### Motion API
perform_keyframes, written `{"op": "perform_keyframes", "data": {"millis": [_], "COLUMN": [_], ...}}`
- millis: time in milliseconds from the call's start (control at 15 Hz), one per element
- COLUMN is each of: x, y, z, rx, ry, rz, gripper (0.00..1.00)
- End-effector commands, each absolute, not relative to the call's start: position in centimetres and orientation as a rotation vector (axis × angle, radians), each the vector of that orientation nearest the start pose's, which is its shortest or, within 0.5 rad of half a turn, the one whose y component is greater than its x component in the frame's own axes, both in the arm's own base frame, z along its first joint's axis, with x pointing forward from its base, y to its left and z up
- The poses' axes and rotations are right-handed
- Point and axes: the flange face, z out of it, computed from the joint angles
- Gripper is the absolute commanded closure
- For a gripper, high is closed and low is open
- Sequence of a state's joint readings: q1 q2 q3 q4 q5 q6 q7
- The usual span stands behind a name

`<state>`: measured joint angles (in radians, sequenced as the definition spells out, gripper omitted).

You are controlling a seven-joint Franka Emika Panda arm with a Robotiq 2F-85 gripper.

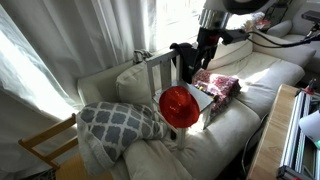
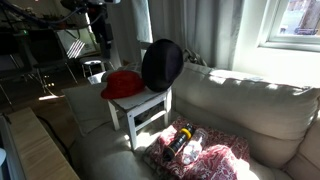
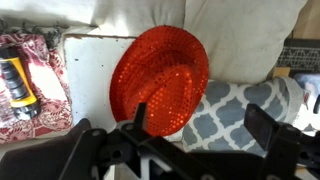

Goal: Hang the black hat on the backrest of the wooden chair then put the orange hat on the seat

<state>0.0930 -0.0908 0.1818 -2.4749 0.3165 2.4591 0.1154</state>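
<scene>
The black hat (image 1: 186, 57) hangs against the backrest (image 1: 158, 68) of the pale wooden chair; in an exterior view it shows as a dark disc (image 2: 162, 65) above the seat (image 2: 152, 101). The orange hat (image 1: 180, 105) lies on the seat and overhangs its edge; it also shows in an exterior view (image 2: 123, 83) and in the wrist view (image 3: 160, 78) on the white seat board (image 3: 85, 65). My gripper (image 1: 206, 42) is above the orange hat. In the wrist view its fingers (image 3: 200, 120) are open and hold nothing.
The chair stands on a cream couch (image 2: 250, 105). A grey-and-white patterned cushion (image 1: 120, 122) lies next to the seat (image 3: 245, 105). A pink patterned cloth bundle (image 1: 218, 83) with a yellow-and-black flashlight (image 3: 15, 80) lies on the other side. A yellowish wooden frame (image 1: 45, 150) stands by the couch.
</scene>
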Motion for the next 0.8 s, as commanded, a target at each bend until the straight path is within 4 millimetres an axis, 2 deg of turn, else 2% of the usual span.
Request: {"op": "perform_keyframes", "data": {"millis": [0, 200, 333, 400, 467, 733], "x": [43.6, 43.2, 43.1, 43.3, 43.5, 43.6], "y": [12.9, 13.4, 13.5, 13.5, 13.5, 13.5], "z": [39.5, 43.3, 44.8, 45.3, 44.8, 45.5], "rx": [-3.044, -3.058, -3.06, -3.05, -3.036, -3.033], "ry": [-0.03, -0.086, -0.1, -0.056, -0.084, -0.076], "rz": [0.0, -0.01, -0.023, -0.084, -0.055, -0.078], "gripper": [0.0, 0.0, 0.0, 0.0, 0.0, 0.0]}}
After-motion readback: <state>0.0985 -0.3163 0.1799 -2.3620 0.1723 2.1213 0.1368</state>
